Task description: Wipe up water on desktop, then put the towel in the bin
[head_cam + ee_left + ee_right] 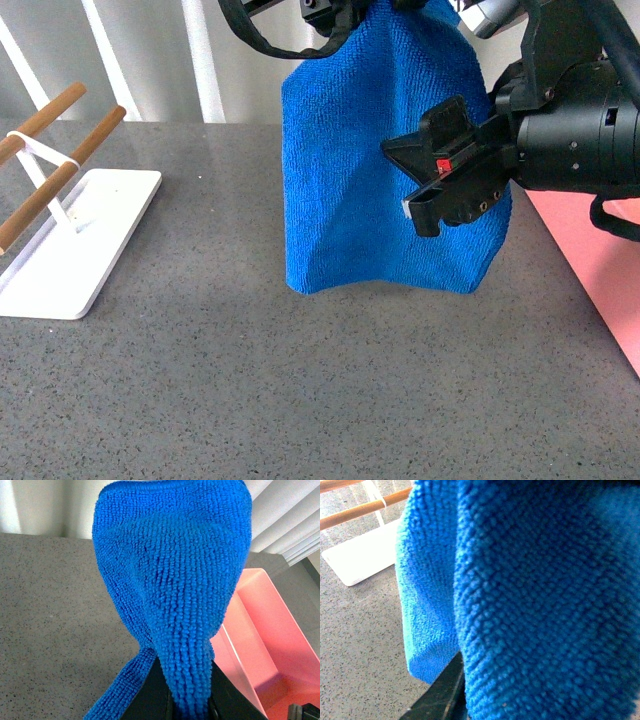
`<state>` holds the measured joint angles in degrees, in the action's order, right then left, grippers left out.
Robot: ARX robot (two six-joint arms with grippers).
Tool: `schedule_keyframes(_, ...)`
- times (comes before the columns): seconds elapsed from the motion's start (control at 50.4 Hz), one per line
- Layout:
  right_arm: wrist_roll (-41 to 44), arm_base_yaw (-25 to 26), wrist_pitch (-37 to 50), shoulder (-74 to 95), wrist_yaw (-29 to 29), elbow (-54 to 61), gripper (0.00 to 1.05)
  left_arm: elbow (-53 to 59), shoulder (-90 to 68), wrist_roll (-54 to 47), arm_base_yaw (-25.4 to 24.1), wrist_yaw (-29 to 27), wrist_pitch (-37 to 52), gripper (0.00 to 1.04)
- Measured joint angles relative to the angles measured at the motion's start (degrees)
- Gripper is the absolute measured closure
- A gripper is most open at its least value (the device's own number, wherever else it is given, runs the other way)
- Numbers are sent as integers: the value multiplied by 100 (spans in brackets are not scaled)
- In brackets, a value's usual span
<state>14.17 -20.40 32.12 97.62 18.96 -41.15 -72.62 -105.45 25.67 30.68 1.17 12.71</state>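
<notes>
Grey speckled stone makes up the tabletop (pixel 250 380), which fills most of the front view and has a faint gloss. Nothing lies on its near part.

Next in size is the towel (pixel 350 170), a bright blue fuzzy cloth. It hangs in the air over the middle of the tabletop, gathered at the top and spreading wider toward its lower edge. That edge comes down close to the surface, but whether it touches cannot be told. In the right wrist view the cloth fills most of the picture.

To the right of the towel stands the bin (pixel 600 270), salmon pink with smooth straight walls. The left wrist view shows its inside bare. The towel is beside the bin, not in it.

From the right, the black right gripper (pixel 404 188) reaches in front of the towel's right half. Its wrist camera is pressed up against blue pile with one dark finger showing, so I cannot tell whether its jaws are spread or closed on the cloth.

On the far left sits a flat white tray (pixel 60 270) carrying two wooden rods (pixel 90 145), well apart from the towel.

Smallest in view is the left gripper (pixel 182 700), whose jaws are pinched together on the bunched top of the towel, carrying it.
</notes>
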Motion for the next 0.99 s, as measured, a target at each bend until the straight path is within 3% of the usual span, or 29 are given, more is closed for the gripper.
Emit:
schedule_keyframes(0.198, 20, -9, 44, 0, 26, 50, 100, -4, 0, -9, 4, 4, -46, 100)
schedule_keyframes(0.397, 46, 48, 39, -13, 66, 50, 101, -9, 0, -70, -17, -4, -83, 98)
schedule_keyframes(0.694, 107, 195, 15, -116, 114, 94, 101, -343, -129, -289, -271, 94, -170, 49)
schedule_keyframes(0.893, 131, 485, -118, -212, 168, 118, 101, -911, -817, -719, -951, 299, -444, 6)
schedule_keyframes(0.992, 168, 647, -122, -286, 195, 170, 101, -874, -1019, -1172, -1386, 413, -389, 7)
